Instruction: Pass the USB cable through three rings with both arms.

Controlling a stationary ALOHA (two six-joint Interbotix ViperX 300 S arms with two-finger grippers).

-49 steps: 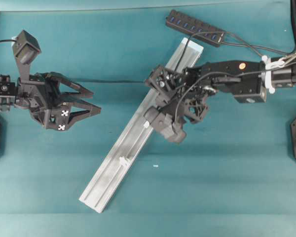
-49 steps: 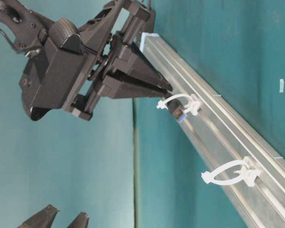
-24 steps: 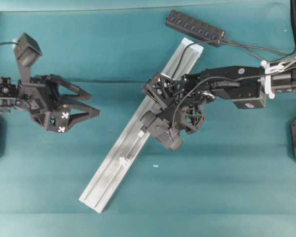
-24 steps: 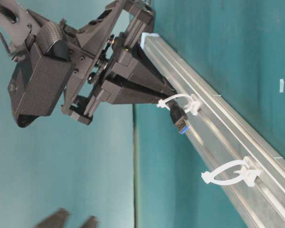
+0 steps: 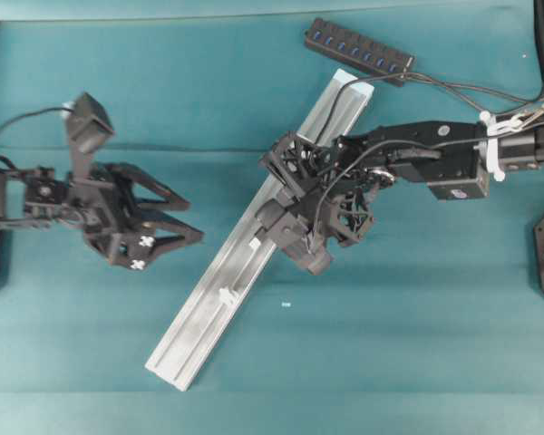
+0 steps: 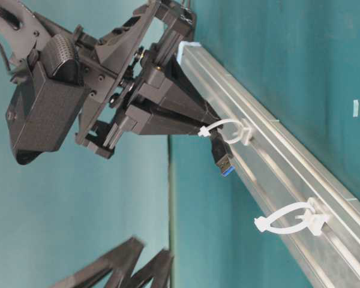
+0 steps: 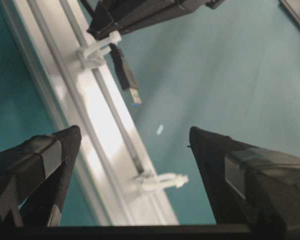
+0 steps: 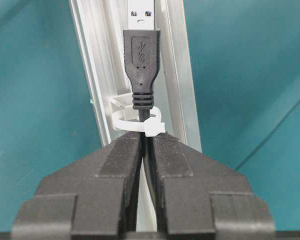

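Note:
My right gripper point(image 8: 146, 140) is shut on the black USB cable just behind a white ring point(image 8: 135, 122) on the silver rail point(image 5: 208, 313). The cable's plug point(image 8: 141, 60) sticks out past that ring point(image 6: 231, 129) and hangs over the rail, blue tip down point(image 6: 223, 159). A second ring point(image 6: 291, 219) stands empty further down the rail point(image 7: 162, 181). My left gripper point(image 5: 196, 221) is open left of the rail, nothing between its fingers. In the left wrist view it point(image 7: 134, 132) faces the rail, with the plug point(image 7: 126, 77) above it.
A black USB hub point(image 5: 358, 52) lies at the rail's far end, with cables running off to the right. The rail crosses the teal cloth diagonally. A small white scrap point(image 5: 286, 304) lies right of the rail.
My left arm has moved right toward the rail, still open. The right gripper has pushed the plug a little further out through the ring.

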